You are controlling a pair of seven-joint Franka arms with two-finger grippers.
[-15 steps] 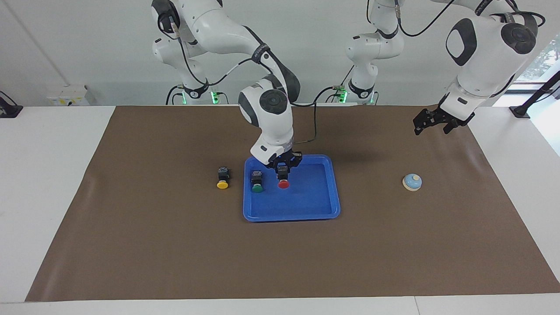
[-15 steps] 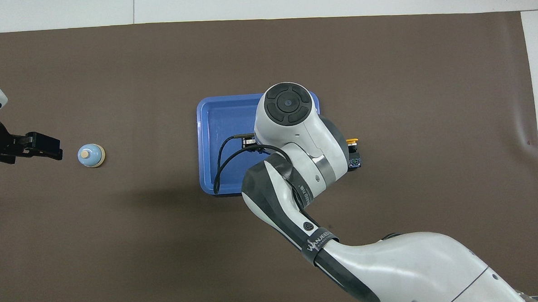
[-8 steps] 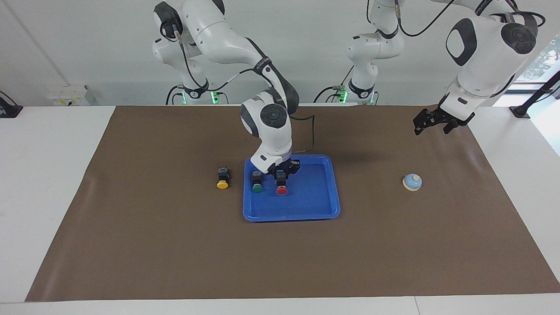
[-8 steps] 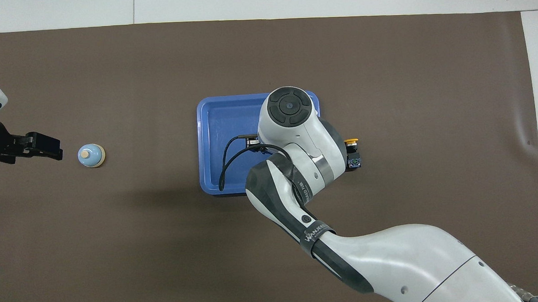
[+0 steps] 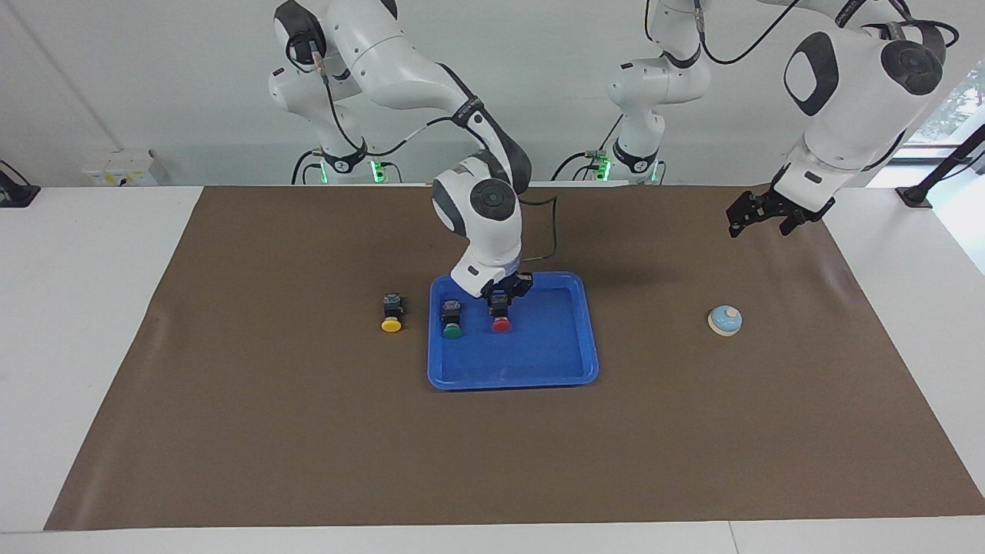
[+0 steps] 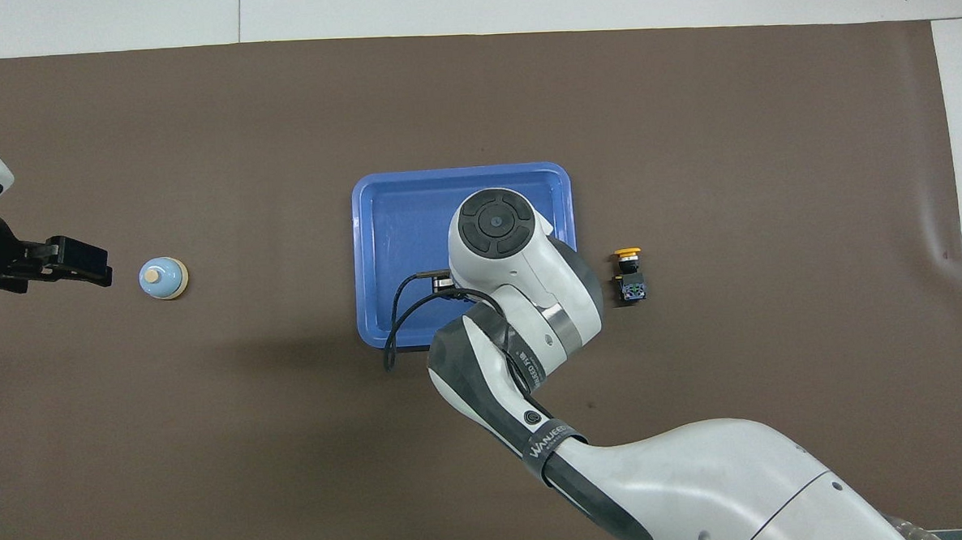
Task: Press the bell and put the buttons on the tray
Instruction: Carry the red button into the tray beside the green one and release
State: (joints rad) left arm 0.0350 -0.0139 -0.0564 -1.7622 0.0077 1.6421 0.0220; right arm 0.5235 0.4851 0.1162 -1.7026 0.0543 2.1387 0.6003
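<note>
Gripping the red button (image 5: 501,315) by its dark body, right gripper (image 5: 502,295) low inside the blue tray (image 5: 555,362), fingers clamped narrow on it, red cap turned away from the robots. Lying in the tray just beside it, toward the right arm's end: green button (image 5: 452,319). Resting on the brown mat (image 5: 308,431) just outside the tray's rim, toward the same end: yellow button (image 5: 392,312). Sitting on the mat well apart toward the left arm's end: bell (image 5: 725,320). Waiting in the air over the mat near that end, left gripper (image 5: 758,218), fingers spread wide, holding nothing.
</note>
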